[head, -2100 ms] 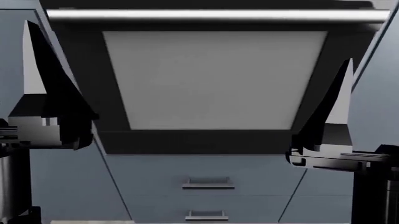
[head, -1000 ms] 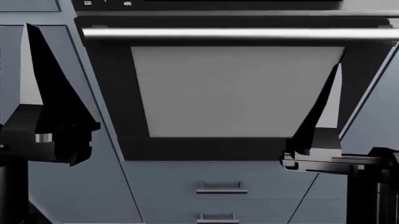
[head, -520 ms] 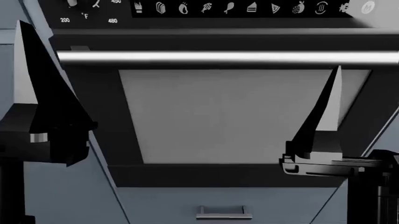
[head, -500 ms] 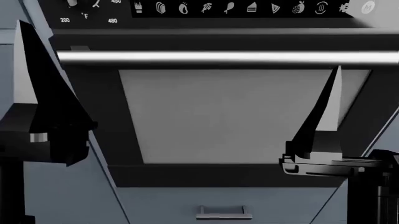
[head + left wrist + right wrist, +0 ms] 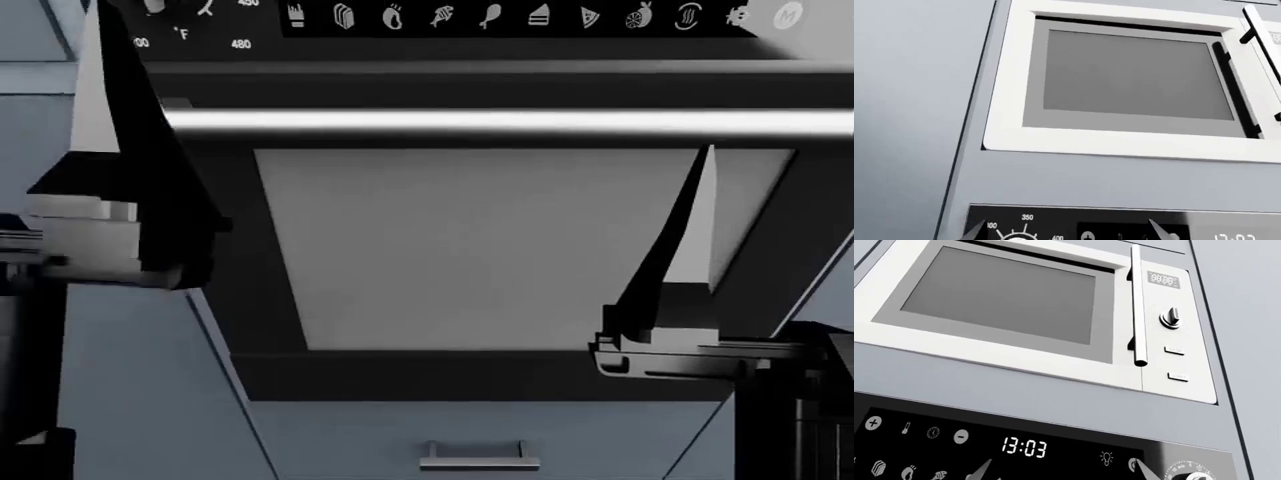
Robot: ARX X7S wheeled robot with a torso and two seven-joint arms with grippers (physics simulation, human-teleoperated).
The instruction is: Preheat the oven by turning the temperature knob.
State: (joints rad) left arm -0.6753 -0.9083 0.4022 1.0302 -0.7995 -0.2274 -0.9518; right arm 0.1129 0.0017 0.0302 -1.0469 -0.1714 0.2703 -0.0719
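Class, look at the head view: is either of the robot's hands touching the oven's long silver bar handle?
No: the left hand and the right hand both point up in front of the black oven, grasping nothing, with the long silver bar handle untouched.

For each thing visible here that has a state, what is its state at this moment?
oven: door shut, clock display reads 13:03.
temperature knob: only its top edge shows, setting cannot be read.
microwave: door shut.
drawer: shut.
left gripper: raised near the oven's control strip, touching nothing; open or shut cannot be told.
right gripper: in front of the oven window, holding nothing; open or shut cannot be told.
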